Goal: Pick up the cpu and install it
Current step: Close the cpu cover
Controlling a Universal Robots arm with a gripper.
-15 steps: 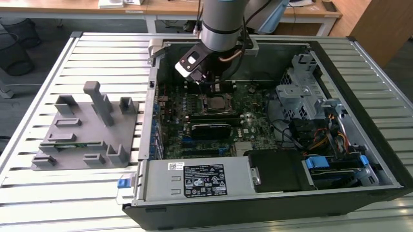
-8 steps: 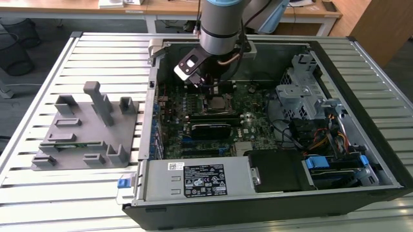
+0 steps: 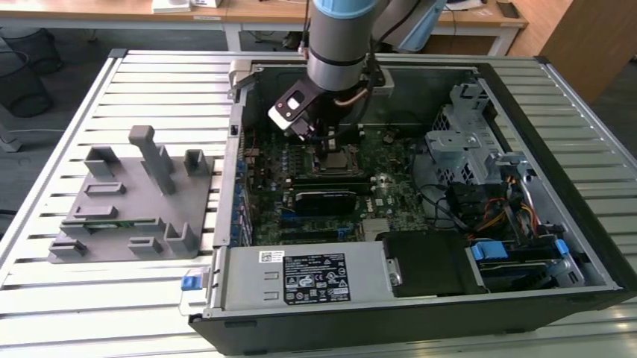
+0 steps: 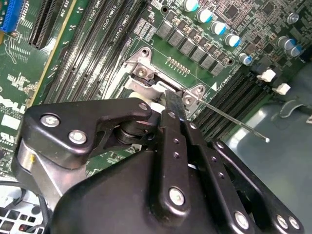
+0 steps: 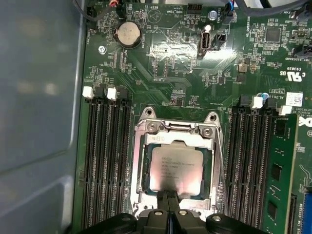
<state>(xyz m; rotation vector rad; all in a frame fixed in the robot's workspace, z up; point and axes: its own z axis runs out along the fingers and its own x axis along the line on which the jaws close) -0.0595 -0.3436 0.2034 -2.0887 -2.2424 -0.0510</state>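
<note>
The pale silver square cpu (image 5: 175, 168) already lies flat in the steel socket frame (image 5: 140, 146) just beneath the black fingers (image 5: 172, 204), which are pressed together on nothing; placing looks done, latching seemingly not.

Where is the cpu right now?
In the first wrist view the cpu lies flat in the metal socket frame on the motherboard, between two banks of black memory slots, close by the gripper.
</note>
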